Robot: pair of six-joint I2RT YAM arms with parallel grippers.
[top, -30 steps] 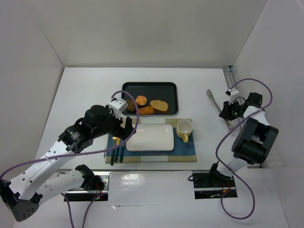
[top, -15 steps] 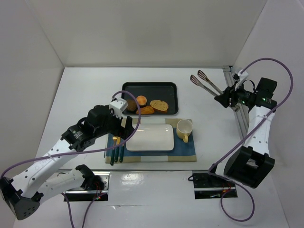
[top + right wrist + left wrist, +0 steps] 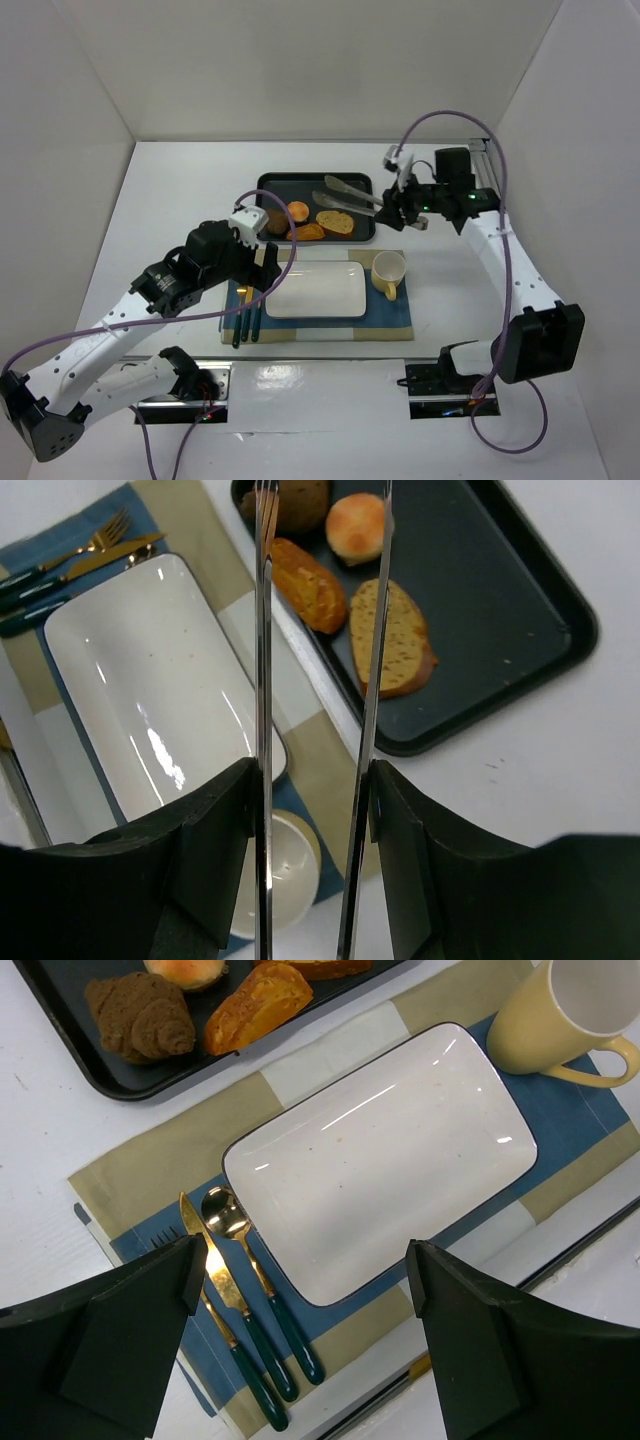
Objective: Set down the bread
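White tabletop (image 3: 170, 200) bears one black tray (image 3: 315, 177) of four breads (image 3: 336, 222), one plate (image 3: 315, 292), one mug (image 3: 388, 268); right gripper (image 3: 408, 205) holds one pair of tongs (image 3: 264, 680), left gripper (image 3: 303, 1290) gapes wide.

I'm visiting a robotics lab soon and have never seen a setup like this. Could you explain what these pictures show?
These are two robot arms bolted to the table's near edge, each ending in a two-finger gripper. The wide picture comes from a fixed camera above and behind them. The other two come from a camera on each wrist, looking past its own fingers. On the table sit a black tray with four pieces of bread, and a placemat carrying a white plate, a yellow mug and cutlery. The right gripper is holding metal tongs, which reach out over the tray. The left gripper hangs open and empty above the plate.
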